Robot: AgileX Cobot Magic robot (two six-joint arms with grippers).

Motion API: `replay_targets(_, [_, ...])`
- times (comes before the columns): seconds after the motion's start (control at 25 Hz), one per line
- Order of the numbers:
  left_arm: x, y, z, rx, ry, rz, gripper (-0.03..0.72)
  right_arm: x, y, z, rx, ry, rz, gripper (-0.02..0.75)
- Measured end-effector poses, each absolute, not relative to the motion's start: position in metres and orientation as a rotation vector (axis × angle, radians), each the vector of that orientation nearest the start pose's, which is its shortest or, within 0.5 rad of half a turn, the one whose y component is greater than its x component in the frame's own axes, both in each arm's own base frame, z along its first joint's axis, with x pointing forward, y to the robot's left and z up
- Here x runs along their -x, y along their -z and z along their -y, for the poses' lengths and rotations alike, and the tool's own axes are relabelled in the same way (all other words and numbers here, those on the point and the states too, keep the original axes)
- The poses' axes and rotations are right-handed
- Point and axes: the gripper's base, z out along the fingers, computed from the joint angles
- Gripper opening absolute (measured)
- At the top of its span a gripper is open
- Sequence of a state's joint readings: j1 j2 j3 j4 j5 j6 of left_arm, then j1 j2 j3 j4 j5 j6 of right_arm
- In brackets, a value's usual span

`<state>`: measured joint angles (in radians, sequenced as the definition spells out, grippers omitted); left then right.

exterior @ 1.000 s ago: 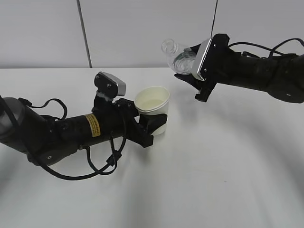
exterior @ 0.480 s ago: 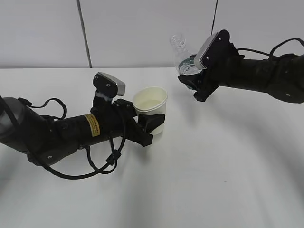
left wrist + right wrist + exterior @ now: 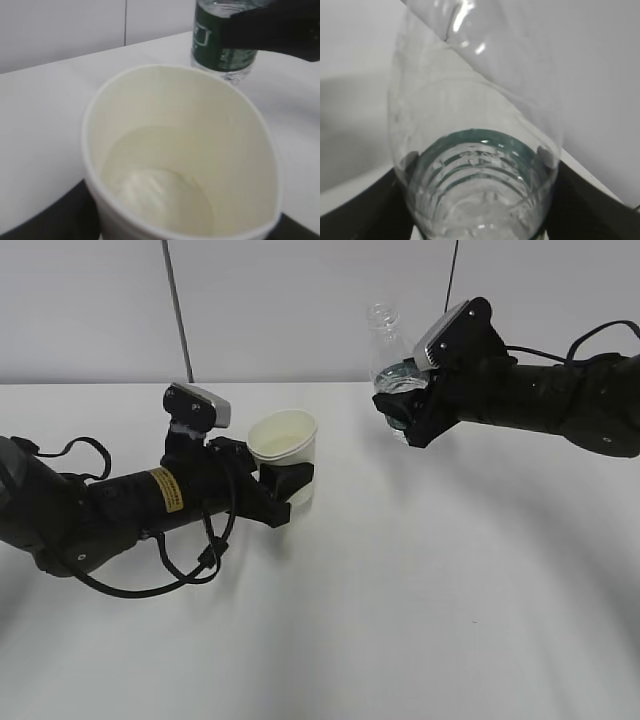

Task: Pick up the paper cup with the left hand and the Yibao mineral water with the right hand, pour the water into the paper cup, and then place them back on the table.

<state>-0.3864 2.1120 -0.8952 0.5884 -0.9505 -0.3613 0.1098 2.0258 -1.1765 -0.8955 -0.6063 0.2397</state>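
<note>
The left hand [image 3: 120, 505] reaches in from nine o'clock of the exterior view, its yellow sticker [image 3: 165, 490] facing the camera; its end effector [image 3: 283, 485] is pinching the paper cup [image 3: 284, 452], the black fingers pressed against the cup's wall, and the cup sits left of centre over the white tabletop [image 3: 420, 600], tilted slightly, though whether its base touches the surface cannot be told; in the left wrist view the paper cup [image 3: 180, 160] fills the frame, its rim squeezed to an oval, with a shallow pool of water [image 3: 155, 185] at the bottom; the right hand [image 3: 540, 395] comes in from three o'clock, and its end effector [image 3: 405, 405] is clamped around the Yibao mineral water [image 3: 388, 355], gripping at the green label band; the bottle stands nearly upright with its open neck toward twelve o'clock, held clear above the tabletop, at roughly two o'clock from the cup and apart from it; the right wrist view looks along the Yibao mineral water [image 3: 475, 150], with dark fingers [image 3: 360, 210] on both sides.
</note>
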Motion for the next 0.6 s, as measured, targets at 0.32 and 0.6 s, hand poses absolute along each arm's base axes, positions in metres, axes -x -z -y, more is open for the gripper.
replay_targets(0.32, [-0.356,-0.106,0.149,-0.615,0.612,-1.748,0.400,-0.425,-0.174,-0.087,0.818,-0.204,-1.705,0.501])
replay_targets(0.6, [-0.364,-0.106,0.129,-0.589,0.550,-1.747,0.399,-0.425,-0.174,-0.087,0.770,-0.233,-1.726,0.501])
